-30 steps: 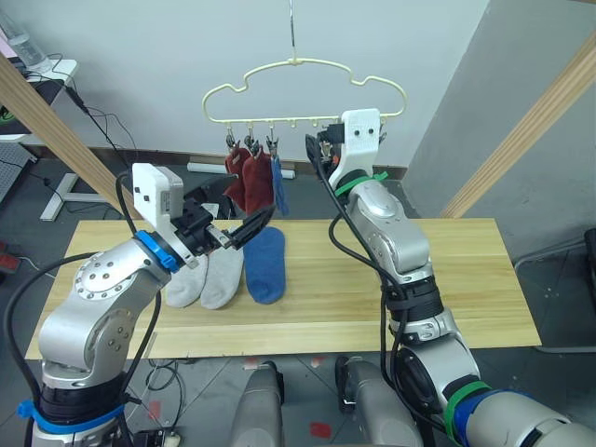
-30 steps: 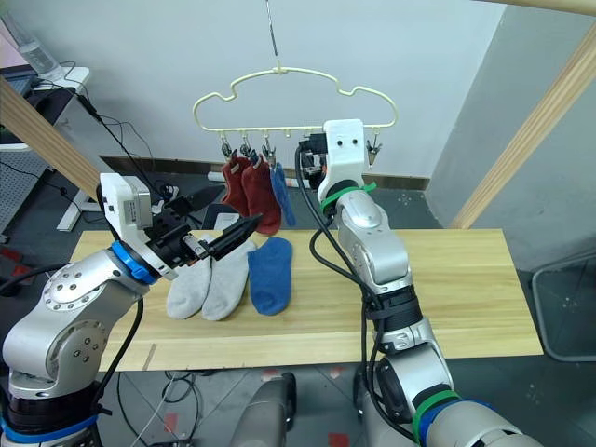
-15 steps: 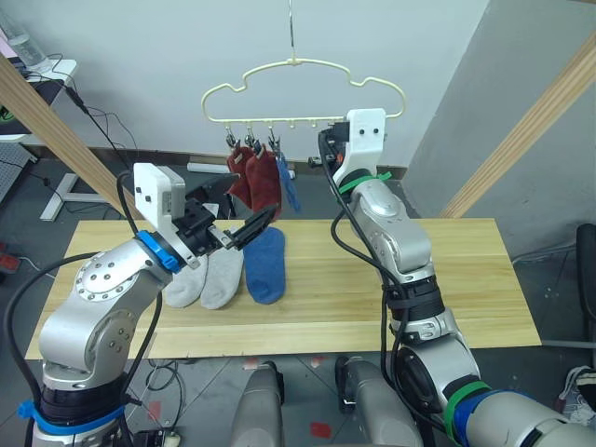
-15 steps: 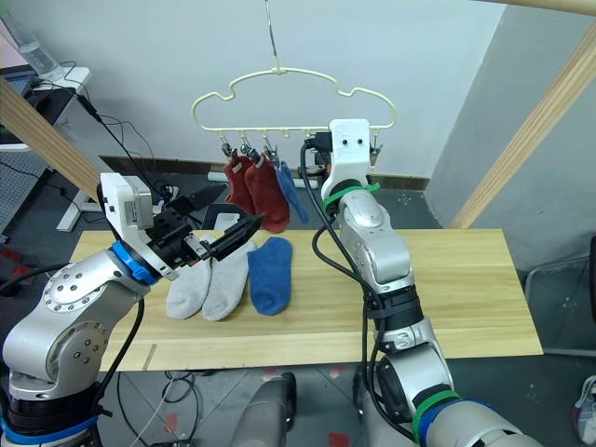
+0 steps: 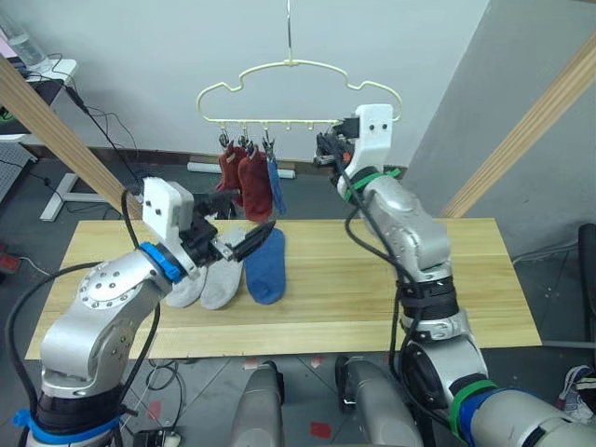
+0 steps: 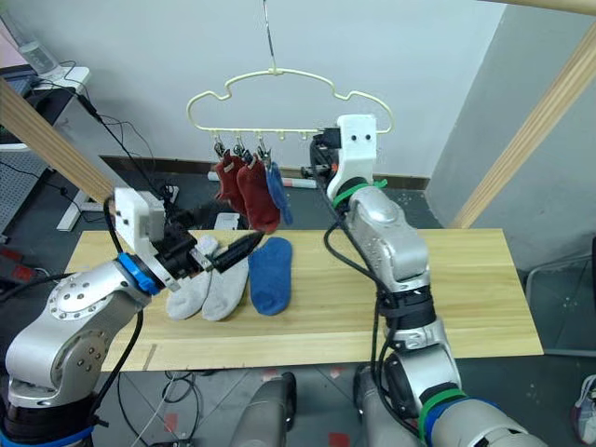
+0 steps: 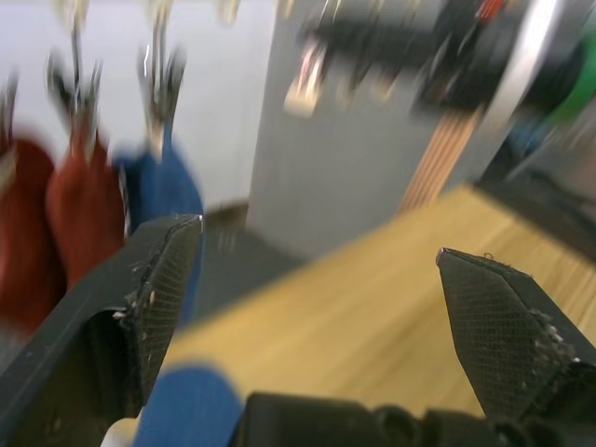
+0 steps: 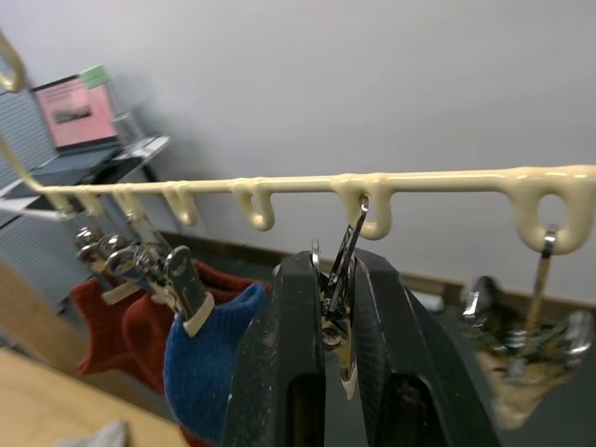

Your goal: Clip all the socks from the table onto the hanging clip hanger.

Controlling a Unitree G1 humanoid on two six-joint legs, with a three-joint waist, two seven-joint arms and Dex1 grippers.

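— Where's the next one?
— That soft blue ankle sock point(image 5: 264, 268) lies on the pale wood table point(image 5: 447, 279), just right of the grey pair; the left gripper point(image 5: 244, 244), spread wide and empty, hovers above.
— Easy to lift?
— Limp, light; I'd pinch the cuff. The right gripper point(image 8: 337, 307) squeezes a metal clip point(image 8: 341, 321) on the pale-yellow wire clip hanger point(image 5: 296, 70).

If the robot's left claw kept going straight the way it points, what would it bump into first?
Probably the grey wall, straight beyond the open left gripper; depth is hard to judge.

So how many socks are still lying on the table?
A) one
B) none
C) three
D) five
C: two light grey socks and one blue sock lie flat on the table, while two rust red socks and another blue sock already hang from the clip hanger.
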